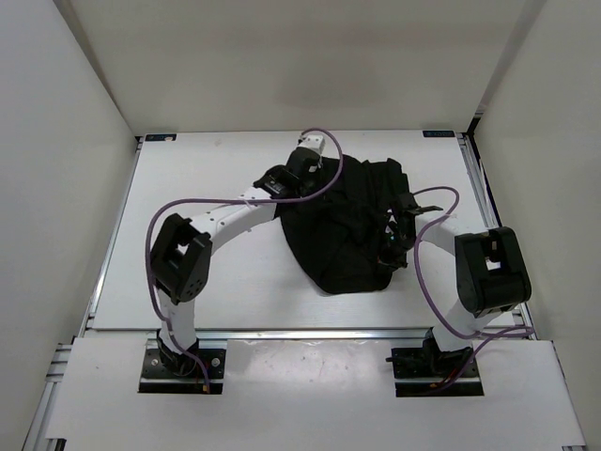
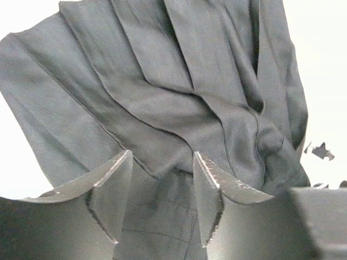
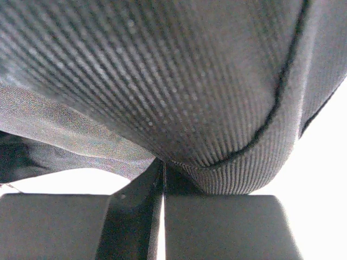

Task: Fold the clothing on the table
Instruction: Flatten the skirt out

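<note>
The clothing [image 1: 343, 230] is a black pleated garment bunched in a heap on the table [image 1: 207, 169], right of centre. My left gripper [image 1: 317, 174] hovers over its far left part. In the left wrist view the gripper [image 2: 161, 162] is open, and pleated fabric [image 2: 179, 92] lies beneath the gap, untouched by either finger. At the heap's right edge is my right gripper [image 1: 390, 240]. Seen from the right wrist, this gripper [image 3: 163, 165] is shut, its tips pinching a ribbed band of the clothing [image 3: 179, 81] that hangs raised above the white tabletop.
A metal rail [image 1: 310, 334] runs along the table's near edge, in front of both arm bases. White walls enclose the left, right and far sides. Purple cables [image 1: 188, 202] loop off each arm, one over the garment.
</note>
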`<action>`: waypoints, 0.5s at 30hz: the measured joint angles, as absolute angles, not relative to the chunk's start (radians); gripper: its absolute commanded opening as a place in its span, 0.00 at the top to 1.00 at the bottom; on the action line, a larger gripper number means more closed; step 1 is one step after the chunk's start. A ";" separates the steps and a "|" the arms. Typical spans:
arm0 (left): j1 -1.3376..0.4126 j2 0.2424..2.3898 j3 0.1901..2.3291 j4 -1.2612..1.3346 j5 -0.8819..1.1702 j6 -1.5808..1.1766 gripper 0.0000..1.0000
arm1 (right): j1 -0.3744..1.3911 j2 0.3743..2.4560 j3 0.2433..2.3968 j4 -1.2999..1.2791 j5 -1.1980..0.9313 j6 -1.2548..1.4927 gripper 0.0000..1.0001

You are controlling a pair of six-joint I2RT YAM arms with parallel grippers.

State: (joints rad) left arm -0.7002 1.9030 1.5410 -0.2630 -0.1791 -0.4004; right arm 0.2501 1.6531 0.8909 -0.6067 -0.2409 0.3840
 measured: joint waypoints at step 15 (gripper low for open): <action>-0.799 2.175 1.566 -0.209 -0.168 -0.431 0.46 | 0.237 1.651 0.892 -0.620 -0.234 0.360 1.00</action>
State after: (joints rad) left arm -0.7990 2.1750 1.5661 -0.2089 -0.1680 -0.4309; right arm 0.2375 1.6508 0.8921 -0.6201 -0.2340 0.3599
